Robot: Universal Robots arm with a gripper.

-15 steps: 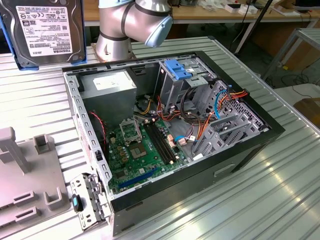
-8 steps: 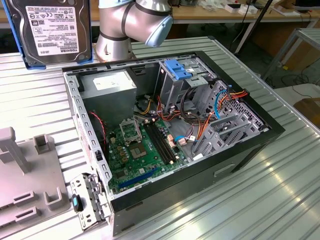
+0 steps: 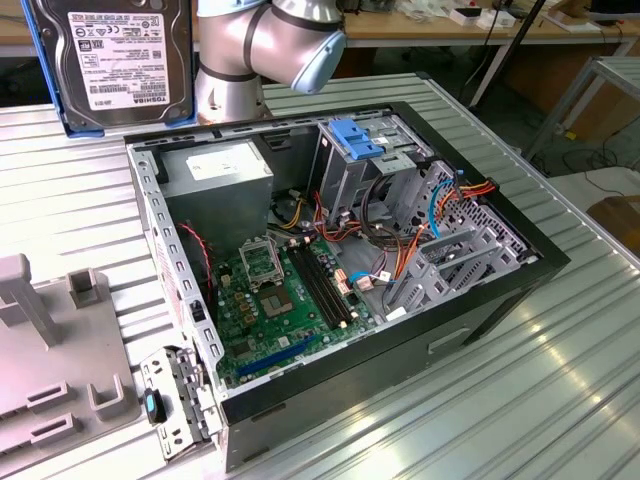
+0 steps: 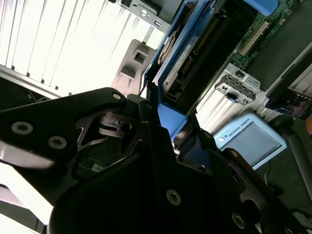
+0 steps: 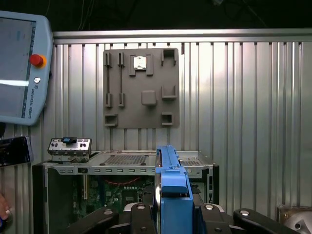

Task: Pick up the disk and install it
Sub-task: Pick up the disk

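Observation:
The disk [image 3: 125, 60] is a grey metal drive with a white label in a light-blue rail frame. In the exterior view it hangs upright in the air at the upper left, above the table and over the edge of the open computer case [image 3: 340, 270]. In both wrist views my gripper [image 5: 170, 212] is shut on the disk's blue frame [image 5: 170, 180], which stands edge-on between the black fingers [image 4: 122, 126]. In the second wrist view the disk [image 4: 183, 58] runs away from the gripper [image 4: 156, 114] toward the case. The drive cage with its blue latch [image 3: 357, 138] stands at the case's far side.
Inside the case lie a green motherboard [image 3: 285, 295], a grey power-supply box [image 3: 215, 170] and bundled cables [image 3: 400, 230]. A grey fixture plate [image 3: 50, 370] sits at the exterior view's left. A teach pendant [image 5: 19, 68] is in the first wrist view. A hinged metal bracket [image 3: 170, 400] is swung open at the case's edge.

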